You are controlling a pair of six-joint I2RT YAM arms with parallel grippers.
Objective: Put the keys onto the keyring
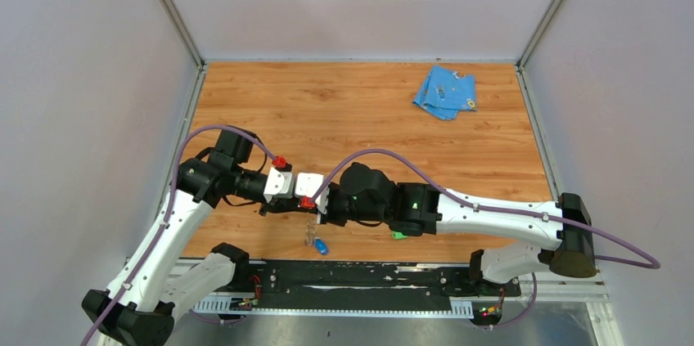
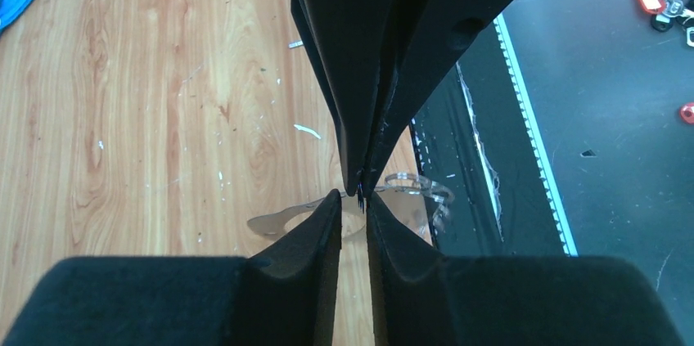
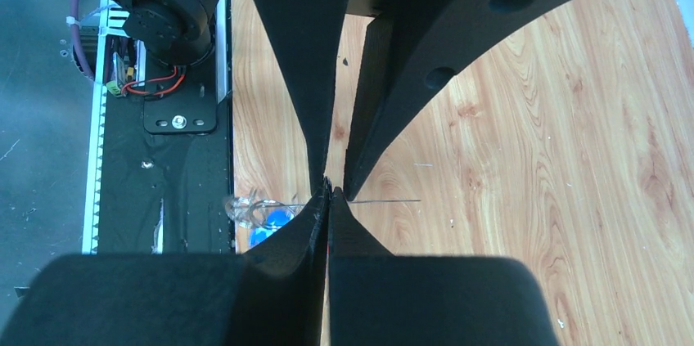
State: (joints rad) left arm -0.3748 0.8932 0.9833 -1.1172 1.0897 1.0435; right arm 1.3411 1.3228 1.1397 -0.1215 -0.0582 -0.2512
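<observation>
- The blue key [image 1: 321,245] sits at 6 o'clock below the meeting grippers, near the counter's [image 1: 344,109] front edge. I cannot tell whether it hangs or lies there.
- The keyring [image 2: 409,184] glints above its own shadow, so it is likely held up for threading. Most of the loop is hidden.
- The right gripper [image 3: 327,195] is closed, seemingly pinching the keyring's band, which shows as a hairline toward 3 o'clock.
- The left gripper [image 2: 353,199] faces it with jaws a slit apart, probably to steady the band. I cannot tell whether it grips anything.
- A green speck [image 1: 398,235] under the right forearm is too small to identify.
- The cloth [image 1: 446,91] lies far off at 1 o'clock, out of the way.
</observation>
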